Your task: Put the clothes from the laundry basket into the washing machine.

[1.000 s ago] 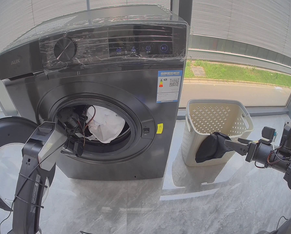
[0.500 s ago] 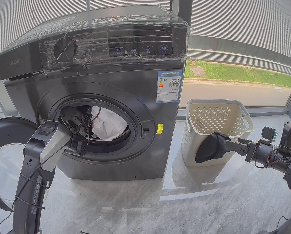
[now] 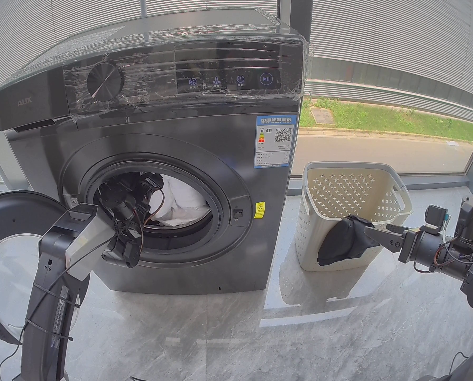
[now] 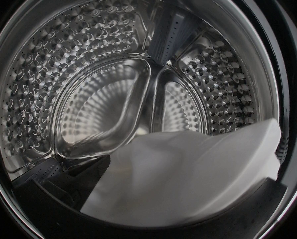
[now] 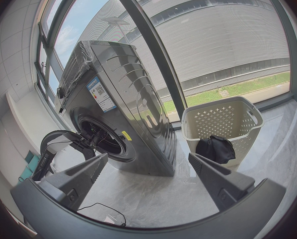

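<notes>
Partly done: white garment (image 4: pixel 188 170) inside washing machine (image 3: pixel 194 133). Black garment (image 3: pixel 345 239) pending on laundry basket (image 3: pixel 352 165) rim. Right gripper (image 3: pixel 375 234) jaws spread; left gripper (image 3: pixel 141 186) unclear.

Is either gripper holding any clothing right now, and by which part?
Right gripper: open, holding nothing. Left gripper: at the washing machine opening beside the white garment; whether it grips it cannot be told.

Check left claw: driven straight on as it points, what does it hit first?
Probably the white cloth lying low in the drum mouth, just ahead of the left claw; passing above it, the drum's back wall. Depth is unclear.
</notes>
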{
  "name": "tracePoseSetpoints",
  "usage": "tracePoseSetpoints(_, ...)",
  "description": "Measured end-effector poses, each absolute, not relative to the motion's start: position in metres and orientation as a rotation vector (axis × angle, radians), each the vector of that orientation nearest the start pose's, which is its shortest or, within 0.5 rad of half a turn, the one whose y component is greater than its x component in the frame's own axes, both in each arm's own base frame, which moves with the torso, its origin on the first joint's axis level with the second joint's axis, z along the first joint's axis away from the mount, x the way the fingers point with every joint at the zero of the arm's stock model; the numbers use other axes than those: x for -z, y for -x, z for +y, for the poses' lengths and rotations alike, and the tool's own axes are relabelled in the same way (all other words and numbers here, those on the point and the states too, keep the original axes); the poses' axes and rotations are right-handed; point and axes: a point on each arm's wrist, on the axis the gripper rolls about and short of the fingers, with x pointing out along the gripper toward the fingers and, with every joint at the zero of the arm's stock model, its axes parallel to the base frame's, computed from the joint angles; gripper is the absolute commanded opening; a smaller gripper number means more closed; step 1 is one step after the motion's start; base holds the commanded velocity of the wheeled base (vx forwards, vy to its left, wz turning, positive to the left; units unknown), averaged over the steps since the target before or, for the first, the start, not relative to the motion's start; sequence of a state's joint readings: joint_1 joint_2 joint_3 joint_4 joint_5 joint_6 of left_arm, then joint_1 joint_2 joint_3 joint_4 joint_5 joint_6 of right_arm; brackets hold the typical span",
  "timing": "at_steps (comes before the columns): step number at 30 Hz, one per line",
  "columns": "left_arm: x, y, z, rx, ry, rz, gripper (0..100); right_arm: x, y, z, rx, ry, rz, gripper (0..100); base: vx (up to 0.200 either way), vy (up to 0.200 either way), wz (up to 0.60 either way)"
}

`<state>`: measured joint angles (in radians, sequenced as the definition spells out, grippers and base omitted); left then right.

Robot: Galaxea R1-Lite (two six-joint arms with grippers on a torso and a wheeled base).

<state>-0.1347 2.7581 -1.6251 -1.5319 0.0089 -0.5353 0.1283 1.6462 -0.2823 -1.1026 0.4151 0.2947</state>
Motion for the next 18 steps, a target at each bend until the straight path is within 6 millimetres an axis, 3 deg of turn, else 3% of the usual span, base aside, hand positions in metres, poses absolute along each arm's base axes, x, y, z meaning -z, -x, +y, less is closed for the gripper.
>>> tracePoseSetpoints(10,-0.024,-0.512,-0.070,0.275,0.461,-0.344,100,-0.118,-0.227,0.038,-0.499,-0.323,0.339,100,0.000,0.000,0.00)
tracePoseSetpoints(18,-0.002,-0.510,-0.058,0.194,0.496,-0.268,100,-0.117,-0.227,0.039,-0.498,-0.323,0.341,100,0.000,0.000,0.00)
